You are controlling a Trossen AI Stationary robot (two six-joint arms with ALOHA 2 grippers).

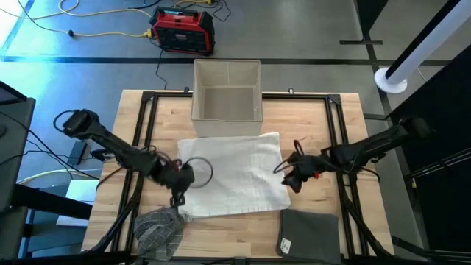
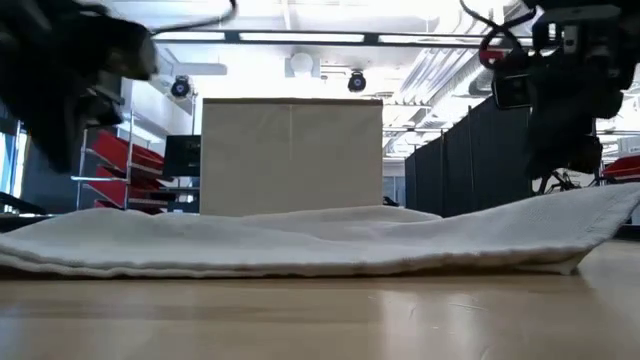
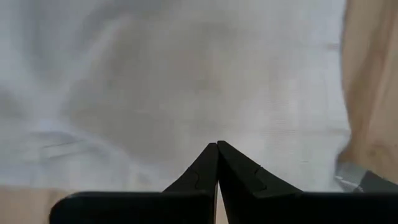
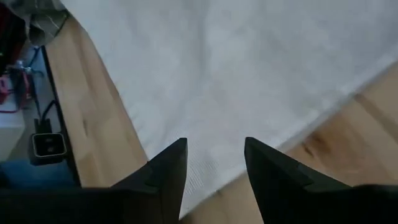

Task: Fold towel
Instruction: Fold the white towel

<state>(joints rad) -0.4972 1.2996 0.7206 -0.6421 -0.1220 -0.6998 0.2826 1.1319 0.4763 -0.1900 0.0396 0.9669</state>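
A white towel (image 1: 232, 177) lies spread flat on the wooden table's middle, and also fills the low view (image 2: 300, 240). My left gripper (image 1: 179, 196) hovers over the towel's left edge. Its fingers are shut with nothing between them (image 3: 217, 145), and the cloth lies below their tips. My right gripper (image 1: 292, 181) stands above the towel's right edge. It is open, slanting down toward the cloth, and its fingers are empty (image 4: 214, 143).
A beige open box (image 1: 227, 90) stands at the far edge behind the towel. A grey checked cloth (image 1: 158, 228) lies at the near left. A dark grey folded cloth (image 1: 309, 232) lies at the near right. Black frame rails (image 1: 146, 132) run along both sides.
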